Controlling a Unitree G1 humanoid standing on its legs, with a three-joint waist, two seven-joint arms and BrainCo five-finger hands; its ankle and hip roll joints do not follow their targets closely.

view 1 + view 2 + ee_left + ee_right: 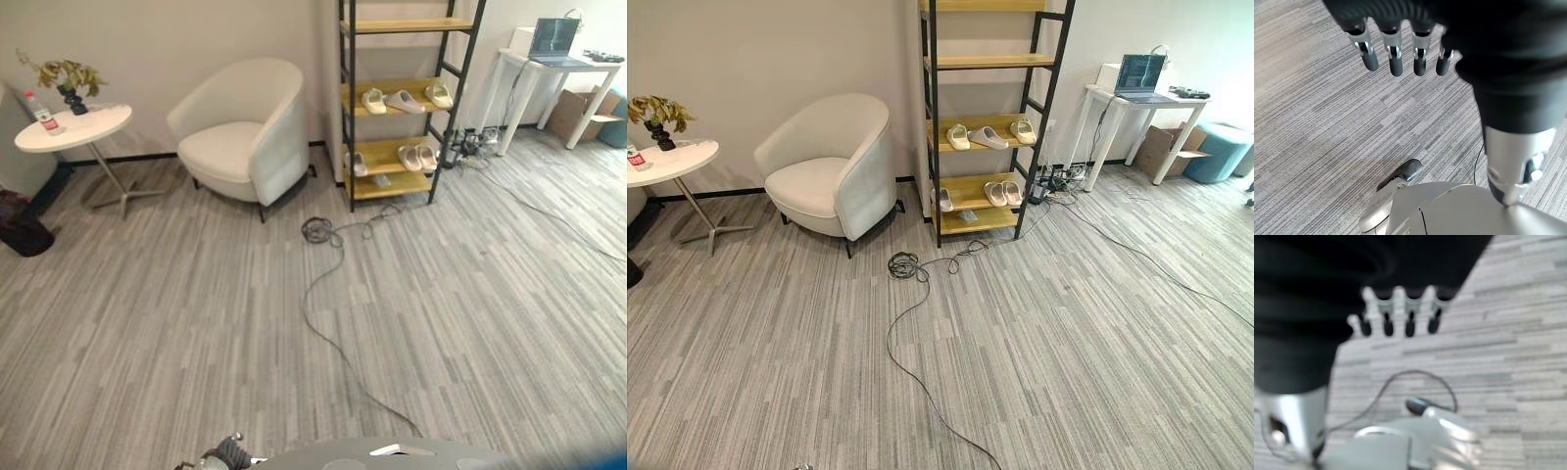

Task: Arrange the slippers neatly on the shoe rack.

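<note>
Across the room, slippers already sit on the shoe rack; left hand and right hand hang slack-fingered, empty; next likely approaching.

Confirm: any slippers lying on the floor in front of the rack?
No: the slippers all sit on the shoe rack, on its two lower shelves, and the floor before it holds none.

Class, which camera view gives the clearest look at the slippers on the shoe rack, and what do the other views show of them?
The right eye view: the shoe rack stands fairly central and its slippers sit unobstructed on two shelves. The left eye view shows the same slippers, equally small. The wrist views look down past the left hand and right hand at floor.
</note>
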